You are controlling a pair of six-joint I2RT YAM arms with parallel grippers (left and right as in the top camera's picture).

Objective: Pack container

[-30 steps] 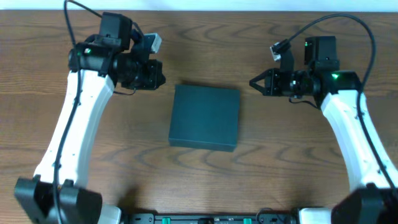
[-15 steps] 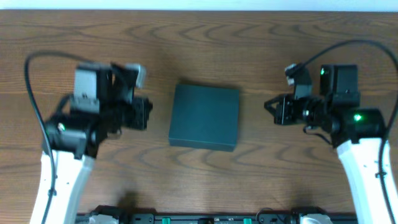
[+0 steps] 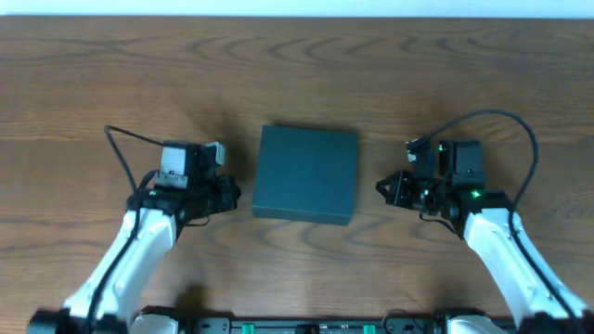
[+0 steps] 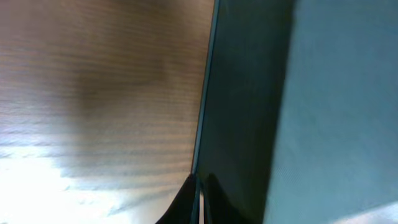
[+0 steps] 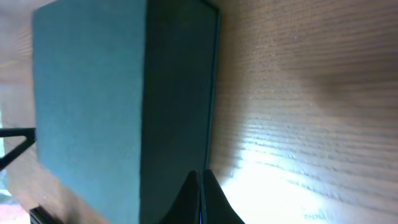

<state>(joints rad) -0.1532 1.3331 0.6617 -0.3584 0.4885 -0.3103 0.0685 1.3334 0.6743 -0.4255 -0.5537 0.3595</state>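
the container (image 3: 305, 174) lies shut in the middle of the table (image 3: 297, 83). left fingers (image 3: 229, 193) and right fingers (image 3: 384, 189) are together, empty, each near one side of it. we see no goods to pack. we judge the lid step in hand; the next move calls for purchase on the flap edge.

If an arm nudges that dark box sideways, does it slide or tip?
Likely slides, not tips: the container lies flat and shallow on the wood table. Its matte faces probably aren't slippery. Looks like cardboard, so walls may flex.
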